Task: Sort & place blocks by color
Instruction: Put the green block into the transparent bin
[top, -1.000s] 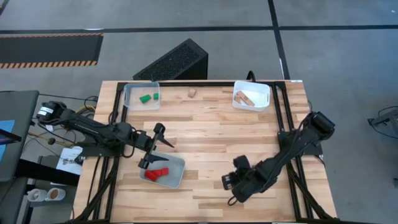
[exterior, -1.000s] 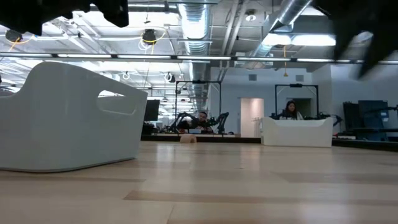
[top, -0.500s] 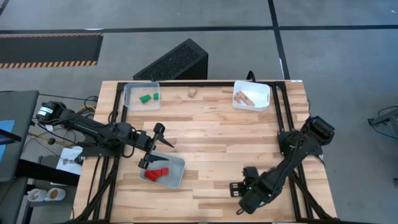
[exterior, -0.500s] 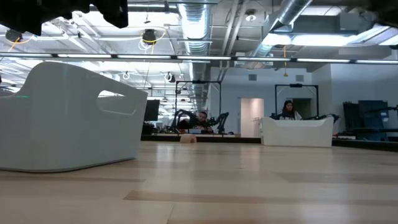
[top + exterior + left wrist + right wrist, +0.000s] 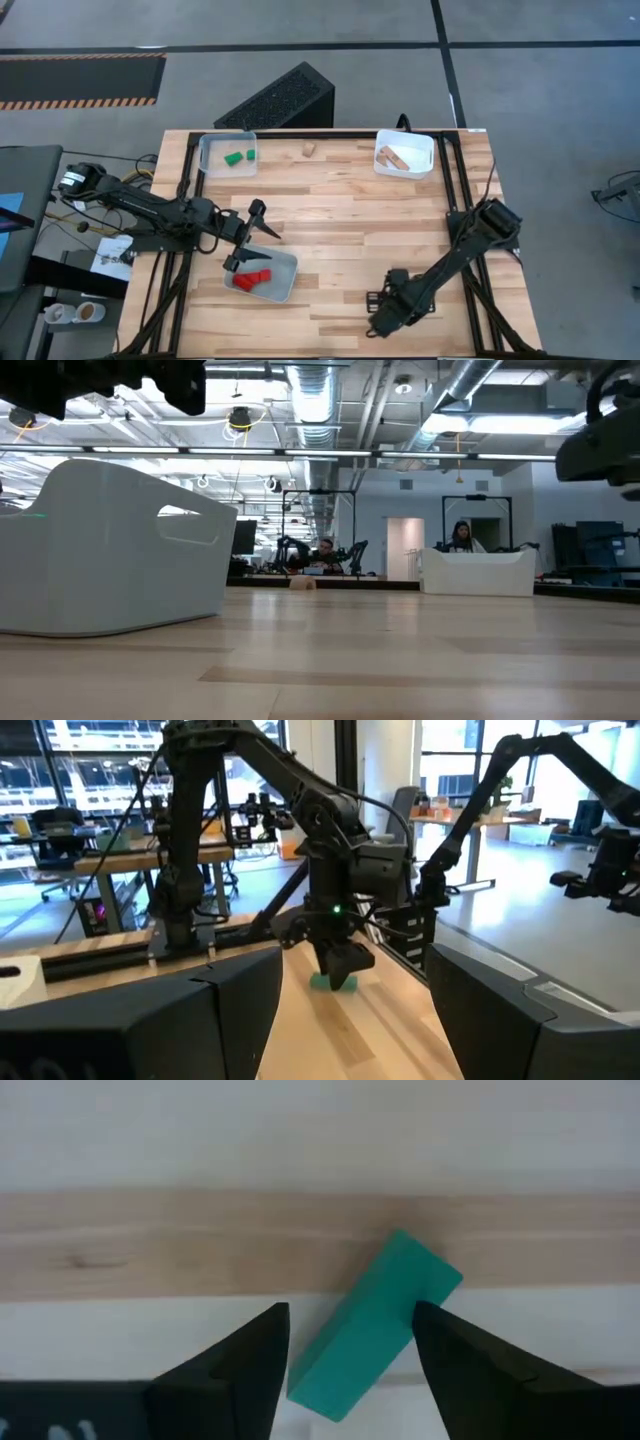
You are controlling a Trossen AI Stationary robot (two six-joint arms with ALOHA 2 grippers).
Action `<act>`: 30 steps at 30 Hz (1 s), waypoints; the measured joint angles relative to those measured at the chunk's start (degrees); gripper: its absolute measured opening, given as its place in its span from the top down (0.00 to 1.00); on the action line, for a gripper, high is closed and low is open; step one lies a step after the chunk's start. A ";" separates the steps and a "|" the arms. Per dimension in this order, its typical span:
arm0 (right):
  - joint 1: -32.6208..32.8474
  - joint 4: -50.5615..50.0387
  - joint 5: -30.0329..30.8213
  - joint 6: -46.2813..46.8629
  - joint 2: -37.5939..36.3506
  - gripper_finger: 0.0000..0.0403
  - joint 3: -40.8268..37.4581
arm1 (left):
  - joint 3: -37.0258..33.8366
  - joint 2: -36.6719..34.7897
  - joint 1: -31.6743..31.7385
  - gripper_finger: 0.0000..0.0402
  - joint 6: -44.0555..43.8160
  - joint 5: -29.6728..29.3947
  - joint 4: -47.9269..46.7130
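A green block [image 5: 375, 1330] lies flat on the table near its front edge, also seen in the left wrist view [image 5: 335, 982]. My right gripper [image 5: 350, 1315] points down over it, open, one finger on each side of the block and close to it. In the high view the right gripper [image 5: 380, 312] hides the block. My left gripper [image 5: 248, 237] hangs open and empty above the far left corner of the tray [image 5: 288, 290] that holds red blocks [image 5: 252, 279]. A plain wooden block [image 5: 310, 148] rests on the table near the far edge.
A tray [image 5: 205, 160] with green blocks [image 5: 237, 156] stands at the far left. A white tray [image 5: 425, 150] with plain wooden blocks [image 5: 393, 157] stands at the far right. Bare wood lies between the trays. People sit at desks beyond the table [image 5: 465, 538].
My right gripper has sunk toward the table and gone toward the near edge, rolling its wrist as it went. My left gripper has kept still.
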 joint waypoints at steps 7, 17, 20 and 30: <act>1.68 -1.52 1.73 2.24 -1.70 0.39 -0.18 | 0.00 -0.02 0.00 0.41 1.16 -0.02 -0.52; 2.09 -1.09 1.27 2.93 -4.12 0.39 -0.13 | 0.00 -0.02 0.00 0.41 0.70 -0.02 -0.57; 2.71 -0.92 1.01 3.26 -3.92 0.39 -0.13 | 0.00 -0.02 0.00 0.41 0.51 -0.02 -0.61; 4.72 -0.44 1.37 3.44 -3.84 0.39 -0.13 | 0.00 -0.02 0.00 0.41 0.34 -0.02 -0.65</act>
